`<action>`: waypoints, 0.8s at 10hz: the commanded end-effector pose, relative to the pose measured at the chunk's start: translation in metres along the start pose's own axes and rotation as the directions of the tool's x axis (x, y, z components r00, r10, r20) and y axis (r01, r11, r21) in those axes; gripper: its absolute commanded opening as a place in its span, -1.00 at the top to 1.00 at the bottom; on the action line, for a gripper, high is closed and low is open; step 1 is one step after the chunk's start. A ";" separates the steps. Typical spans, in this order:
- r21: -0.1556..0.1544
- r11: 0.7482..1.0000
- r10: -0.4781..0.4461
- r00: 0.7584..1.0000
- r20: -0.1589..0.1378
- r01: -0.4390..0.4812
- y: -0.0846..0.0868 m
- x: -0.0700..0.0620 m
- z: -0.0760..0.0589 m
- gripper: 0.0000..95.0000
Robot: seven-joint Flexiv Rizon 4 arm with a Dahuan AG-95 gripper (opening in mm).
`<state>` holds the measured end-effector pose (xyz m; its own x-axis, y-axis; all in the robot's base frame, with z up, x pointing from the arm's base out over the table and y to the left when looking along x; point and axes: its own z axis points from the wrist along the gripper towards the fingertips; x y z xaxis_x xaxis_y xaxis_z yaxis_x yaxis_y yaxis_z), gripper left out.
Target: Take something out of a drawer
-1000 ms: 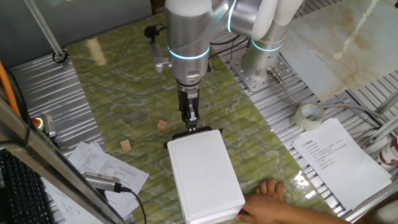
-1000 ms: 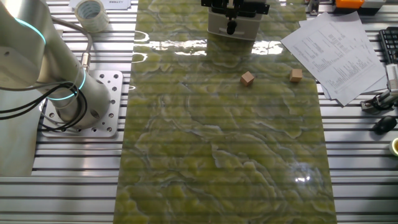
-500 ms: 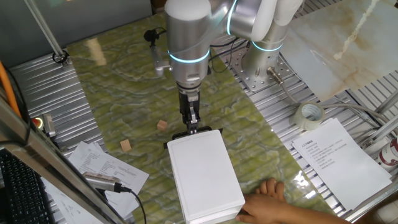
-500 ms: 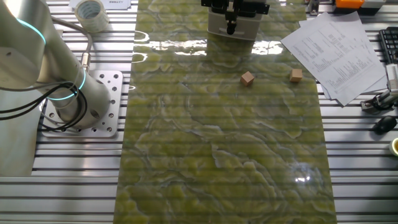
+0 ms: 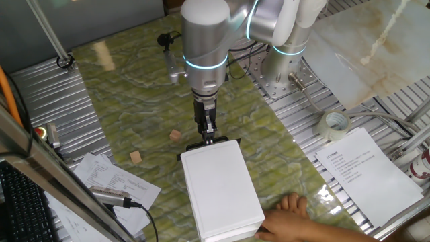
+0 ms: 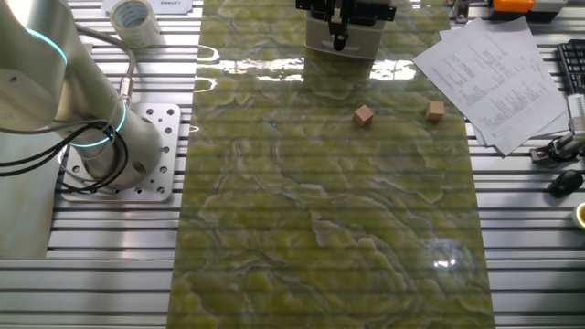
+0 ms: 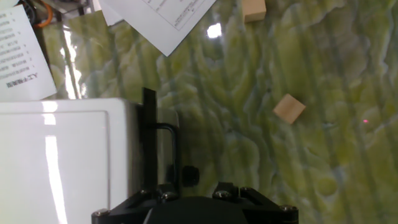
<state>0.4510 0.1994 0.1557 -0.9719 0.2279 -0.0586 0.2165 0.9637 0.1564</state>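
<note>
Closest in on the hand view, the gripper (image 5: 207, 136) is right down at the black handle (image 7: 176, 149) on the drawer (image 7: 149, 143). 1 finger sits just beside the loop, but I honestly can't tell whether the jaws are pinched on it or only parked next to it. From the fixed view they look narrow, and that's all I can say.

The drawer looks pushed all the way into the white box (image 7: 62, 162), so whatever's meant to come out is hidden inside. Out on the green mat (image 7: 311, 168) there are 2 small tan cubes. The nearer cube (image 7: 289, 108) is well clear of the box and the second cube (image 7: 254, 9) is further off by the papers (image 7: 165, 18). Both are already outside, so I doubt either is the target.

My worries:
- If the grip on that thin handle is poor, the fingers could slide off on the pull.
- The whole box could drag along instead of the drawer opening. A person's hand (image 5: 289, 214) is resting at the far end of it, probably for that reason.
</note>
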 end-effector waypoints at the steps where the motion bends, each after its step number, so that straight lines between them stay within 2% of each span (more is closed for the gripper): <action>1: 0.000 1.000 0.001 1.000 0.001 -0.001 0.001 -0.001 0.003 0.20; 7: 0.014 0.999 -0.047 0.999 0.003 0.047 0.001 -0.003 0.005 0.20; 8: 0.017 0.999 -0.049 0.999 0.003 0.049 -0.001 -0.004 0.005 -0.20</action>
<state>0.4553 0.1975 0.1506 -0.9811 0.1805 -0.0692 0.1701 0.9761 0.1355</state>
